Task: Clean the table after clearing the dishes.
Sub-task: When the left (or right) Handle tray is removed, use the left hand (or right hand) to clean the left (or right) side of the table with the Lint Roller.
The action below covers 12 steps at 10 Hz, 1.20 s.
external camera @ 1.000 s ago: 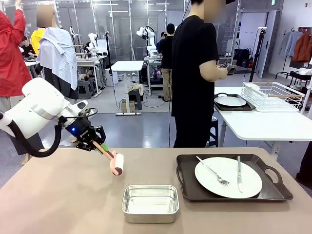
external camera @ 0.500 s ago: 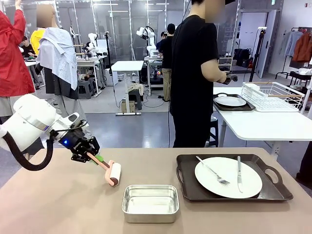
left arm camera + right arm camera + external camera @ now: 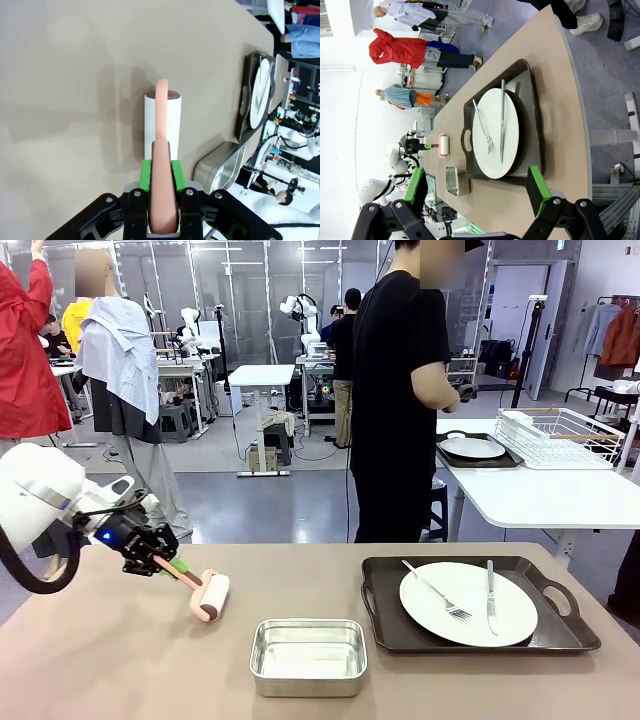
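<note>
Taupe table (image 3: 110, 660), stiff and matte, carries a breakable plate (image 3: 468, 603) on a tray (image 3: 385, 632) at its right, probably best lifted by the tray handles; the left gripper (image 3: 161, 170) clamps a light lint roller (image 3: 210, 596) by its pink handle over the left side, and the right gripper (image 3: 476, 186) stands wide, empty

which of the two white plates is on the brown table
The plate with fork and knife, on the dark tray right of the steel pan; the other plate sits on the white table behind.
</note>
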### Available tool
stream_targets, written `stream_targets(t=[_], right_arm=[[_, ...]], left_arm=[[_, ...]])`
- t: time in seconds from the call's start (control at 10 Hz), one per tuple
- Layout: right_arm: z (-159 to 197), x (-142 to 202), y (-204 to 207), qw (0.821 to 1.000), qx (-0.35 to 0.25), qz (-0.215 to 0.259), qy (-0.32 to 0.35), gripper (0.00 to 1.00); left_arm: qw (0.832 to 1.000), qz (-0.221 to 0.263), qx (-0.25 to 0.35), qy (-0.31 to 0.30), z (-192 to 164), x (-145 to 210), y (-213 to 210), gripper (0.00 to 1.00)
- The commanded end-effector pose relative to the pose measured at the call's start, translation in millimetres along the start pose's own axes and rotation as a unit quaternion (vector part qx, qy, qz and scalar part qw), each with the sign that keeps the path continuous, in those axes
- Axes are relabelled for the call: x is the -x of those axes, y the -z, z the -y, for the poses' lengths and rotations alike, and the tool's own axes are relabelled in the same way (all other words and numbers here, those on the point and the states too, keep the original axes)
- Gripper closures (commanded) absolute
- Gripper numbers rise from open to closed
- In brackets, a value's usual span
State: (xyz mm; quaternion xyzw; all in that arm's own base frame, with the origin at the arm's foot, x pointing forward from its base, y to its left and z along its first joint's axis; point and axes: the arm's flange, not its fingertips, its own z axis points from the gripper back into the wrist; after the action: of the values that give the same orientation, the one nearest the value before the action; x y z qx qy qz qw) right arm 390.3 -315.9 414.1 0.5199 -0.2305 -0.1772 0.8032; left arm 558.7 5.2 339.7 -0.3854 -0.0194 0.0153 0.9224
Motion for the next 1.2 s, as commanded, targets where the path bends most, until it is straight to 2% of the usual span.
stream_targets(t=[0.0, 0.1, 0.2, 0.5, 0.6, 0.8, 0.9, 1.0, 1.1], right_arm=[[-1.4, 2.5, -0.3, 1.000, -0.003, 0.000, -0.004, 0.00], [-1.4, 2.5, -0.3, 1.000, -0.003, 0.000, -0.004, 0.00], [-1.4, 2.5, -0.3, 1.000, -0.003, 0.000, -0.004, 0.00], [-1.4, 2.5, -0.3, 1.000, -0.003, 0.000, -0.004, 0.00], [-1.4, 2.5, -0.3, 1.000, -0.003, 0.000, -0.004, 0.00], [-1.4, 2.5, -0.3, 1.000, -0.003, 0.000, -0.004, 0.00], [-1.4, 2.5, -0.3, 1.000, -0.003, 0.000, -0.004, 0.00], [-1.4, 2.5, -0.3, 1.000, -0.003, 0.000, -0.004, 0.00], [-1.4, 2.5, -0.3, 1.000, -0.003, 0.000, -0.004, 0.00]], left_arm=[[0.998, 0.024, -0.047, 0.015, -35.3, -12.8, -24.5, 0.79], [0.997, 0.033, -0.073, 0.019, -43.1, -12.8, -39.7, 0.79], [0.990, 0.045, -0.134, 0.004, -52.7, -12.7, -53.8, 0.79], [0.983, 0.057, -0.176, 0.009, -55.2, -4.8, -98.6, 0.79], [0.978, 0.065, -0.198, 0.014, -48.7, -1.8, -111.6, 0.79], [0.958, 0.082, -0.273, 0.028, -28.1, 4.3, -136.3, 0.79], [0.955, 0.091, -0.279, 0.032, -14.0, 6.4, -147.3, 0.79], [0.964, 0.084, -0.247, 0.041, 6.0, 8.2, -158.8, 0.79], [0.955, 0.096, -0.277, 0.054, 32.8, 12.0, -178.8, 0.79]])
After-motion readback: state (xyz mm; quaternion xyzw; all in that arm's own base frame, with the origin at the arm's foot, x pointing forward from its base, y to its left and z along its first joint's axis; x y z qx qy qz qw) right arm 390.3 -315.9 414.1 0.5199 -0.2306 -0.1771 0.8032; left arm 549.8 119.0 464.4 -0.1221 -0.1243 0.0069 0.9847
